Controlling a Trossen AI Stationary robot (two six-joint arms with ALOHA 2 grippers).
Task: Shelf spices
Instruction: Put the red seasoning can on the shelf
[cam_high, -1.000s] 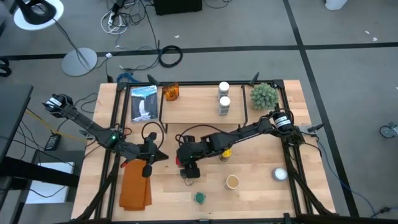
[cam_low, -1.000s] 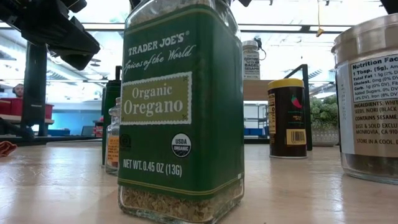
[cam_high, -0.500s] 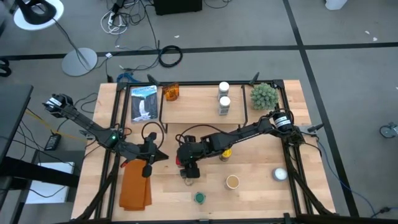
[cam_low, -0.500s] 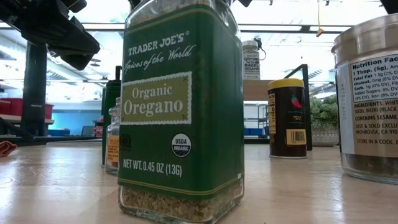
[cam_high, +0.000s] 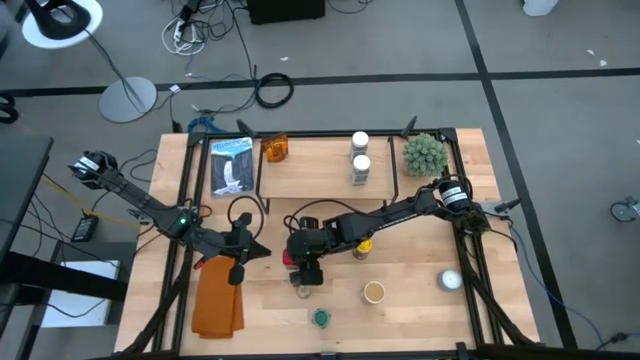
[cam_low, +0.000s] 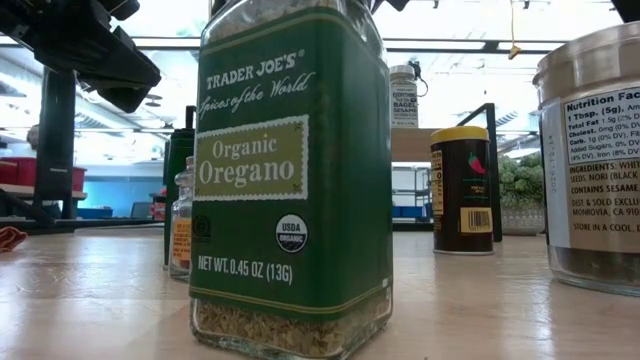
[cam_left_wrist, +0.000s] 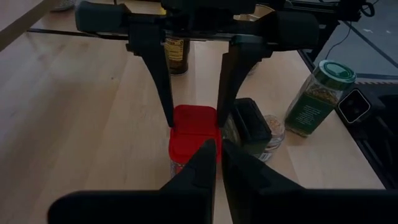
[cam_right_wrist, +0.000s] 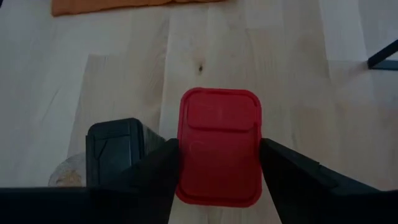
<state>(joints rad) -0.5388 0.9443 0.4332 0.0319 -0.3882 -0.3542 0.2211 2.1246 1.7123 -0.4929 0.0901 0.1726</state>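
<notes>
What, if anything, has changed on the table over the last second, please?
Nothing visibly changed. The right gripper stays around the red tin, its fingers at the tin's sides; the left gripper stays shut beside it. The jars on the shelf have not moved.

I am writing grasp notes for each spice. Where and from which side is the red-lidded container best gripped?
Probably from straight above, across its two longer flat sides just under the red lid. It stands upright and is rectangular, so flat fingers seat well there. The right gripper already straddles it that way, a black-lidded jar close beside it.
</notes>
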